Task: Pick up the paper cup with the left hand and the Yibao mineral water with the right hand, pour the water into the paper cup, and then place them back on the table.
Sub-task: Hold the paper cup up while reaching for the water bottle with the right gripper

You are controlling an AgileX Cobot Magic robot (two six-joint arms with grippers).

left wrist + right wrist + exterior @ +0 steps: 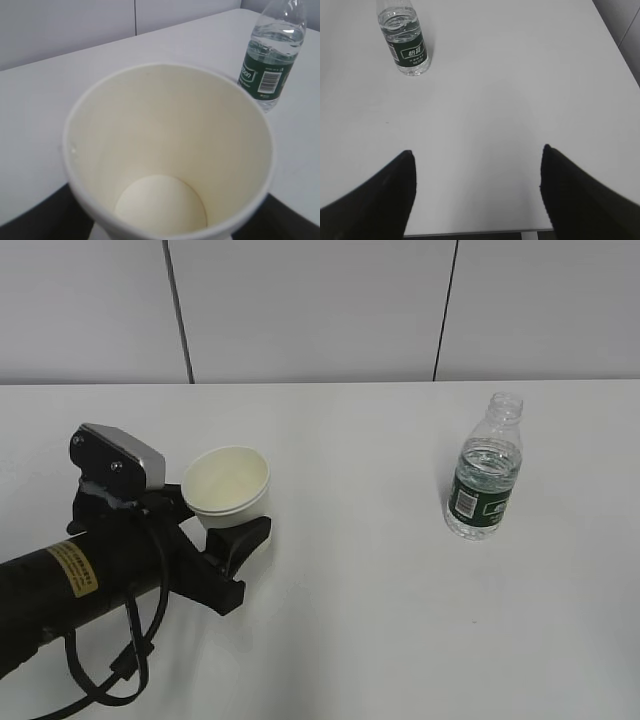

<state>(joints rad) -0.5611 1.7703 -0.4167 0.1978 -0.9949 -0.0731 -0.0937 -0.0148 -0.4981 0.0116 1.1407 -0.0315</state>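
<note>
- The cup (229,487) sits between the fingers of the left hand (225,530), at the left of the table (360,620). Dark finger shapes flank its base in the left wrist view, so the jaws look closed on it, though contact itself is hidden under the cup.
- Whether the cup is lifted or resting on the table I cannot tell.
- Inside, the cup (167,155) is cream and dry — its round bottom shows bare, with no water in it.
- The bottle (485,468) stands upright on the table, well apart from the cup, on the right side. Its neck has no cap.
- Water shows in the bottle (270,55) — the level lies just above the green label, below the shoulder.
- The right hand (477,190) is out of the exterior view. In its wrist view the two black fingers are spread wide with only bare table between them; it holds nothing.
- From that view the bottle (405,42) stands far ahead and to the left, well apart from the fingers.
</note>
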